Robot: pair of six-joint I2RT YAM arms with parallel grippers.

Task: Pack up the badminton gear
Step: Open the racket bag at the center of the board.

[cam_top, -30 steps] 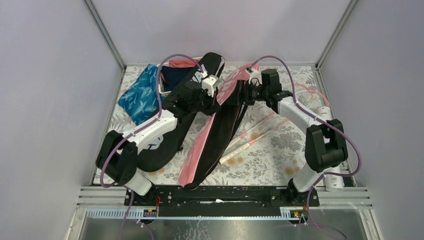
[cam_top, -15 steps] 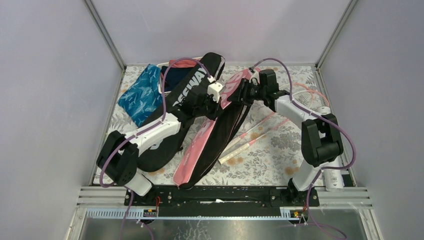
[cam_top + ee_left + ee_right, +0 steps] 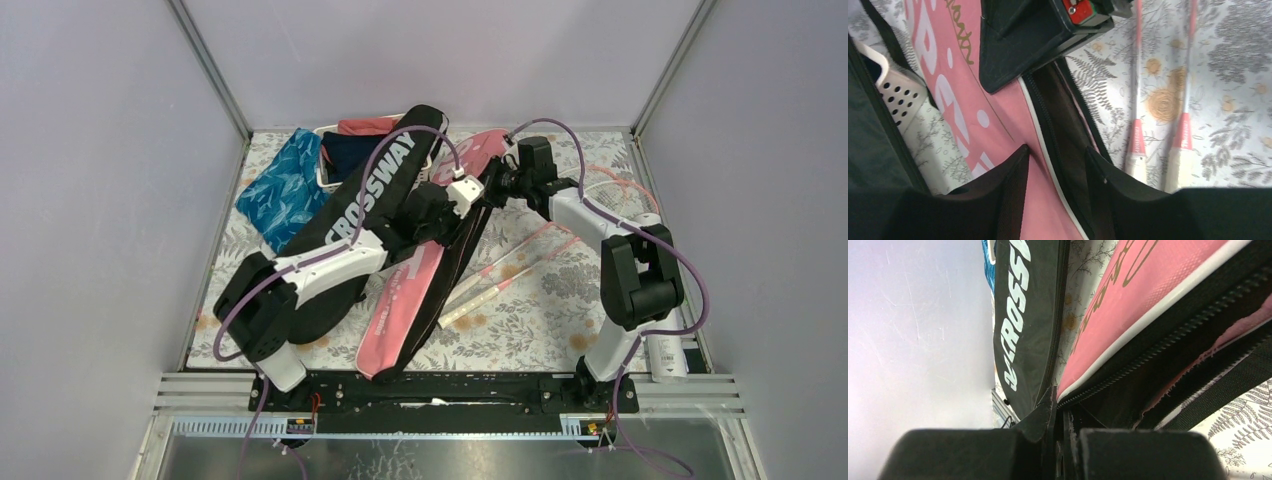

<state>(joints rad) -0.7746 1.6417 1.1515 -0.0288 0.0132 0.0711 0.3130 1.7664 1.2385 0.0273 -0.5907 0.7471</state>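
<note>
Lettering "CROSSWAY" (white) on black bag (image 3: 385, 170)

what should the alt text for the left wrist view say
The open left hand frames the black zipped edge of a pink racket bag with white lettering. To the right, two rackets with pink shafts and white handles lie side by side on a floral tablecloth. A white perforated basket shows at the left.

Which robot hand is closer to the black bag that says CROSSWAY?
Left. The left gripper is open over the pink bag, just beside the black bag. The right gripper pinches the pink bag's edge, farther off across a strip of table.
</note>
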